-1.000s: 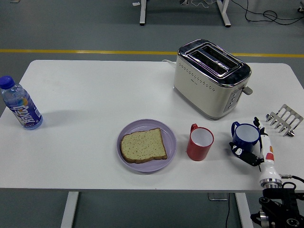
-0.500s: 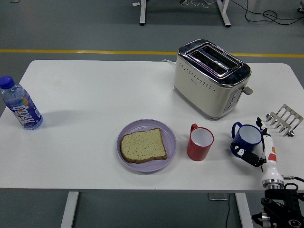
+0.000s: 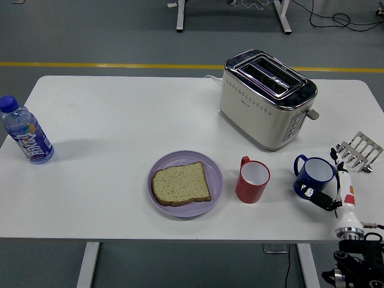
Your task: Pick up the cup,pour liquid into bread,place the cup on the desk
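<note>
A white rectangular worktop [image 3: 120, 120] with rounded corners fills most of the head view, standing on a grey floor [image 3: 90, 30] crossed by a yellow line [image 3: 108, 64]; white frame legs and black cables show at the top of the picture. A cream and chrome two-slot toaster [image 3: 267, 99] stands on the far right part of the worktop. A clear plastic water bottle with a blue cap [image 3: 25, 131] stands close to the left edge. A round lilac plate [image 3: 186, 183] sits near the front edge in the middle, carrying a slice of brown bread [image 3: 180, 183] that lies flat. Just to the right of the plate, apart from it, stands a red mug with a white inside [image 3: 252, 180], upright, its handle turned to the far left. A small metal toast rack [image 3: 358, 151] lies near the right edge. The left half of the worktop between bottle and plate is bare, and so is the far middle strip.

A blue cup with a blue inside [image 3: 314, 176] stands upright on the worktop near the front right corner, its handle on the left. The robot's right hand [image 3: 329, 189], black and white, comes up from the lower right corner and sits against the cup's near right side, dark fingers [image 3: 318, 198] curled at its base and a white digit alongside; whether it actually clamps the cup cannot be told
</note>
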Robot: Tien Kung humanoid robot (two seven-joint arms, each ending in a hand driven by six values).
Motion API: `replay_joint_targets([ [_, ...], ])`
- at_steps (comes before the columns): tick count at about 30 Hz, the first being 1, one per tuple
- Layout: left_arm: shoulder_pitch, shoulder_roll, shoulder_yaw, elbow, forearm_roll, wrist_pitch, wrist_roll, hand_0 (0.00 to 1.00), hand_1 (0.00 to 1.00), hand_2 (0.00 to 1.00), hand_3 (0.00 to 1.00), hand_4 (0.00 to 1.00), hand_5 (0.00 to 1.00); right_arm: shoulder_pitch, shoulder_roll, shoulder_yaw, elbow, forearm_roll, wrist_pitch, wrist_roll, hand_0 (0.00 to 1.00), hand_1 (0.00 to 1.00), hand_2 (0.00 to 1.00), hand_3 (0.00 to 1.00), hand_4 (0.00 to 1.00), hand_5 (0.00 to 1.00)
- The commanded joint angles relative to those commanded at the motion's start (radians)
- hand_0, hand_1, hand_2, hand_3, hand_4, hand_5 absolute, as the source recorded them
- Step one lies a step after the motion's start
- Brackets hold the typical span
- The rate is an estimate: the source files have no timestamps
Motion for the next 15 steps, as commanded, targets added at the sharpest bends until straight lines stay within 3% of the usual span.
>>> replay_joint_targets([
  [10,-0.005,0.002,0.008,0.000,-0.014,0.000,-0.005,0.684,0.691,0.696,0.549,0.253,0.998,-0.024,-0.021,0.019,0.060,-0.016,0.012,-0.017,0.962,0.857,0.987,0.998,0.962,0.002],
  [15,-0.007,0.003,0.011,0.000,-0.019,0.000,-0.007,0.685,0.691,0.696,0.549,0.254,0.998,-0.044,-0.036,0.033,0.125,-0.047,0.006,-0.035,0.964,0.860,0.987,0.998,0.968,0.002],
])
